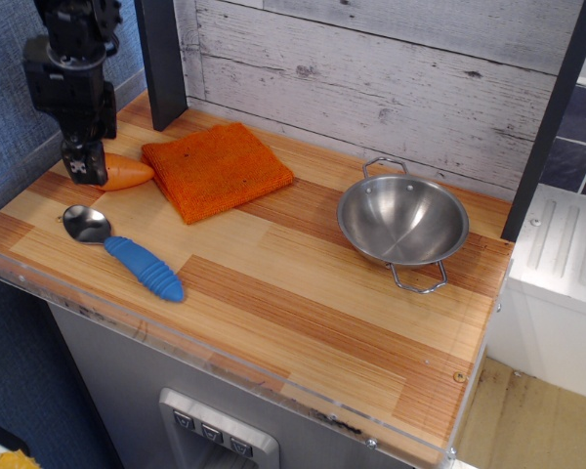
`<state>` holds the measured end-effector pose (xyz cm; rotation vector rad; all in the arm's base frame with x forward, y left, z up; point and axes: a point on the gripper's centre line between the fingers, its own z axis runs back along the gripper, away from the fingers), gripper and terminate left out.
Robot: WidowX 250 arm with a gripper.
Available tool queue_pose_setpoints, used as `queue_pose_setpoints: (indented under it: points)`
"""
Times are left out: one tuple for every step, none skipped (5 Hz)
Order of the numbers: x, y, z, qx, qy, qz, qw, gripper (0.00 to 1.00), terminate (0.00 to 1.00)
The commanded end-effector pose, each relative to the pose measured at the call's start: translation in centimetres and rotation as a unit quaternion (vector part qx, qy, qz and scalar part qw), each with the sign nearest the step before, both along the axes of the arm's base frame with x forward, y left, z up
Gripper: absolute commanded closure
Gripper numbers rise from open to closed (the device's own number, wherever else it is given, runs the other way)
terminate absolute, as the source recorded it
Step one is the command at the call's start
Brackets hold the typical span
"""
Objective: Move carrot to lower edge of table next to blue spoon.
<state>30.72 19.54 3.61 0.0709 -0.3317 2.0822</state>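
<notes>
Hanging at the far left of the striped wooden bench (303, 293), a black robot arm points its tool (82, 166) straight down over the thick end of the carrot (127, 173). The tool's tip overlaps that end of the toy in the view, and whether its jaws are apart or pressed on the carrot cannot be told from this angle. The carrot lies on its side on the bench, its narrow end pointing right and lying just beside the left corner of a folded orange cloth (217, 167). Nearer the front rim, just below the carrot and apart from it, lies the blue spoon (123, 252), its metal bowl to the left and its ribbed handle angled toward the clear plastic edge. The cloth sits flat near the pale plank wall. Well apart to the right stands a steel bowl (402, 221) with wire handles, upright on the bench.
</notes>
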Motion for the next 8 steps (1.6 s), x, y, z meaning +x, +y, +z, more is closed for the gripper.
queue_pose_setpoints:
  points:
    - [0.3, -0.9, -0.5, -0.012, -0.013, 0.011, 0.9998, 0.00, 0.00]
    - [0.2, -1.0, -0.7, -0.006, -0.009, 0.010, 0.9999, 1.00, 0.00]
    - [0.1, -1.1, -0.7, -0.001, -0.006, 0.016, 0.9999, 1.00, 0.00]
    - [-0.1, -0.9, -0.5, 0.002, -0.010, 0.016, 0.9998, 1.00, 0.00]
    - [-0.4, -0.3, 1.2, 0.015, -0.024, 0.025, 0.9993, 1.00, 0.00]
    - [-0.4, -0.4, 3.9, 0.046, -0.031, 0.012, 0.9984, 1.00, 0.00]
    - [-0.4, -2.6, 6.3, 0.071, -0.043, -0.024, 0.9963, 1.00, 0.00]
    - [-1.3, -5.4, 7.5, 0.085, -0.046, -0.073, 0.9926, 1.00, 0.00]
